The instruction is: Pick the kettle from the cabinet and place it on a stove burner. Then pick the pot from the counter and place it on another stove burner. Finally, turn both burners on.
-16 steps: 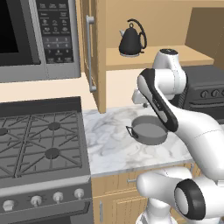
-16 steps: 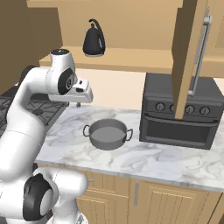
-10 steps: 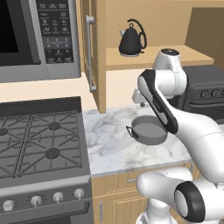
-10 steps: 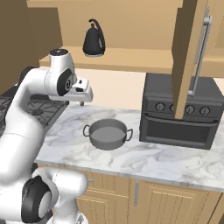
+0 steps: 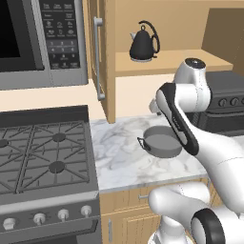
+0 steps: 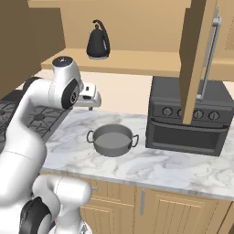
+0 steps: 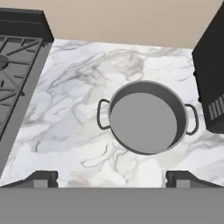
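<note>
Grey-veined white marble is what you are looking down on: the counter (image 7: 65,109) carries one pot (image 7: 146,117), grey and shallow, with two small side handles, lying between the range (image 7: 17,65) and a dark countertop oven (image 7: 210,83). That oven is cut off at the hand view's right edge, and the range at its left, so you see only part of one grate there.

You can count one kettle (image 5: 144,42), glossy black with a looped handle, standing upright on the shelf of the open cabinet (image 5: 171,59); it sits well above and behind the pot. The cabinet door (image 6: 197,59) hangs open and, from the right base view, covers part of the oven's front.

In the left base view your arm hides the near right edge of the pot (image 5: 162,141), and three burners (image 5: 56,167) show under the grates, the leftmost one running out of the picture. Four silver knobs (image 5: 62,215) line the range front.

Your gripper (image 7: 112,178) hovers above the counter with its fingertips (image 7: 41,178) spread wide apart, holding nothing; the pot sits beyond them, untouched.
</note>
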{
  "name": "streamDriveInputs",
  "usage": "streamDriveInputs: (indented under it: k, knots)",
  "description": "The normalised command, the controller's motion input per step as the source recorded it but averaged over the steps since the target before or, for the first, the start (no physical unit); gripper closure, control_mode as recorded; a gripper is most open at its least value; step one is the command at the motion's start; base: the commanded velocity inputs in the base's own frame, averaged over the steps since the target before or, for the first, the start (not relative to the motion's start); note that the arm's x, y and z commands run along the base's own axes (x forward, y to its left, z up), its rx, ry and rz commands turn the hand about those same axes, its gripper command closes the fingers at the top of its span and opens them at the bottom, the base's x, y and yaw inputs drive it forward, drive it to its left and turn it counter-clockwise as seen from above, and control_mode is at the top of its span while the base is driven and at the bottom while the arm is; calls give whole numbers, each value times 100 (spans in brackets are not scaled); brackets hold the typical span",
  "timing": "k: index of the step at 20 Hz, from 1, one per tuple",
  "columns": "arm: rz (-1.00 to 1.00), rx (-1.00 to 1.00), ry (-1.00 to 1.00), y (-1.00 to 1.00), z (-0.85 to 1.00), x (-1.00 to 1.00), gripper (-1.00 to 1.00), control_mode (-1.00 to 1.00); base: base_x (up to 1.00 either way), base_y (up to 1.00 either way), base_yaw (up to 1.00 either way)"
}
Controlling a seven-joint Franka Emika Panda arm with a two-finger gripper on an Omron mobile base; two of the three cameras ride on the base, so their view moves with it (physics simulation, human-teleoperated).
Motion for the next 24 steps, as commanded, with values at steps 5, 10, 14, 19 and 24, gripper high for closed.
streamDriveInputs:
  k: [5,10,14,19,24]
  knots:
    - [0,0,-11,-16,3,0,-100,-100,0,0,0]
    - [0,0,-17,-6,10,0,-100,-100,0,0,0]
    - [0,0,-18,-6,17,1,-100,-100,0,0,0]
    - [0,0,-16,-1,23,2,-100,-100,0,0,0]
    - [0,0,-15,0,25,3,-100,-100,0,0,0]
